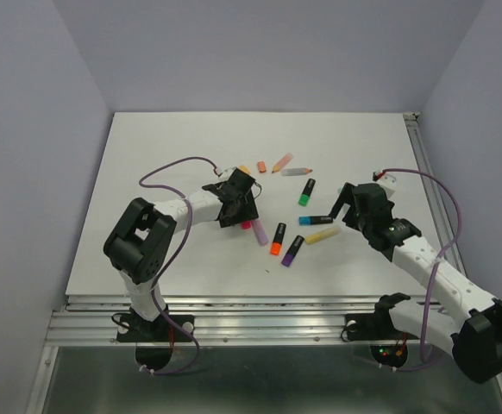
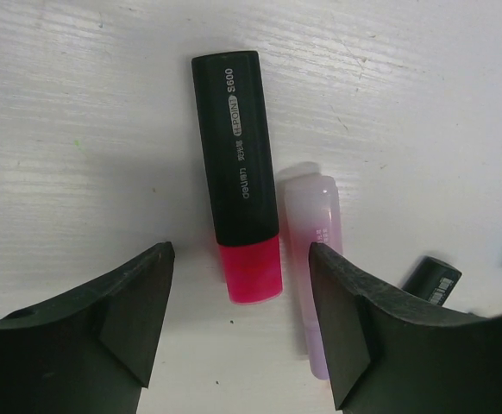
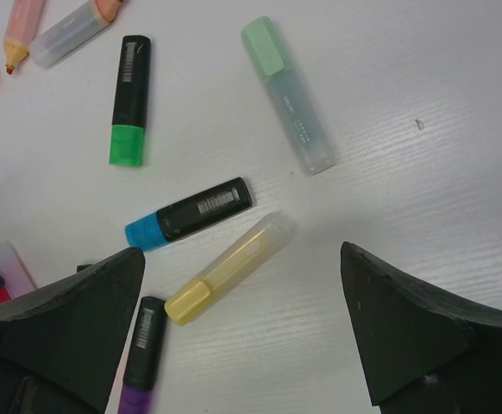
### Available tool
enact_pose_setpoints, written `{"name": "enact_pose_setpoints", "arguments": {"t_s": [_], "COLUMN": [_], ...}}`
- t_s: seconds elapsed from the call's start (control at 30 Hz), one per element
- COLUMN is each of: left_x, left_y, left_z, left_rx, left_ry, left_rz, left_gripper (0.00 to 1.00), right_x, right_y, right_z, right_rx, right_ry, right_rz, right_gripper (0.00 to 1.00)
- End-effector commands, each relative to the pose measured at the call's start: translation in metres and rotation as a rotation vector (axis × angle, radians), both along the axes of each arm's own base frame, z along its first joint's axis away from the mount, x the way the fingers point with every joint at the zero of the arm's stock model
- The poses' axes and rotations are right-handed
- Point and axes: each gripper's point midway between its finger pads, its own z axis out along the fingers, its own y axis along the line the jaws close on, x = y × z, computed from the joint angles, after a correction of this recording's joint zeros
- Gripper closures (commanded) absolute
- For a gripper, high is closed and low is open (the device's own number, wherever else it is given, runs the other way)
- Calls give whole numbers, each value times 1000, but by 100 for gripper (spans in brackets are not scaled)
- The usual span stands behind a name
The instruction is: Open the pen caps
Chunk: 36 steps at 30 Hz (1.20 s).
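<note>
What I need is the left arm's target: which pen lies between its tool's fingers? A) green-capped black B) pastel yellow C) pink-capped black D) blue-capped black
C: the left wrist view shows the pink-capped black pen lying in the gap of the open left tool.

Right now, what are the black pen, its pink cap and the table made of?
The black pen looks like hard plastic, smooth and matte, with printed white letters. Its pink cap looks like glossy, slightly see-through plastic. The table seems white-painted wood; faint grain lines show.
</note>
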Motion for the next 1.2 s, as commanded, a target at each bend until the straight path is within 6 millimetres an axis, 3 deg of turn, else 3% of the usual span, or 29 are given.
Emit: {"name": "enact_pose_setpoints", "arguments": {"t_s": [0.0,0.13,0.4,0.6,0.9,1.17], "left_x": [-13,-18,-15,-20,-42,-44], "left_y": [14,19,22,24,36,38], "left_z": [-9,-15,-11,-29,-52,-65], "left_rx": [47,70,75,124,255,303], "left_ry": [31,51,31,80,136,158], "left_rz": [16,17,16,3,2,-7], "left_gripper": [26,31,32,36,38,41], "right_x": [1,2,2,1,1,1], "right_y": [-7,-7,-6,-7,-7,-7], "right_z": [-4,-5,-9,-10,-14,-14], "right_rx": [-39,-42,-41,-44,-44,-46], "right_ry": [-1,3,15,16,21,18], "right_rz": [-17,-18,-12,-15,-14,-16], "right_gripper": [0,0,0,0,0,0]}}
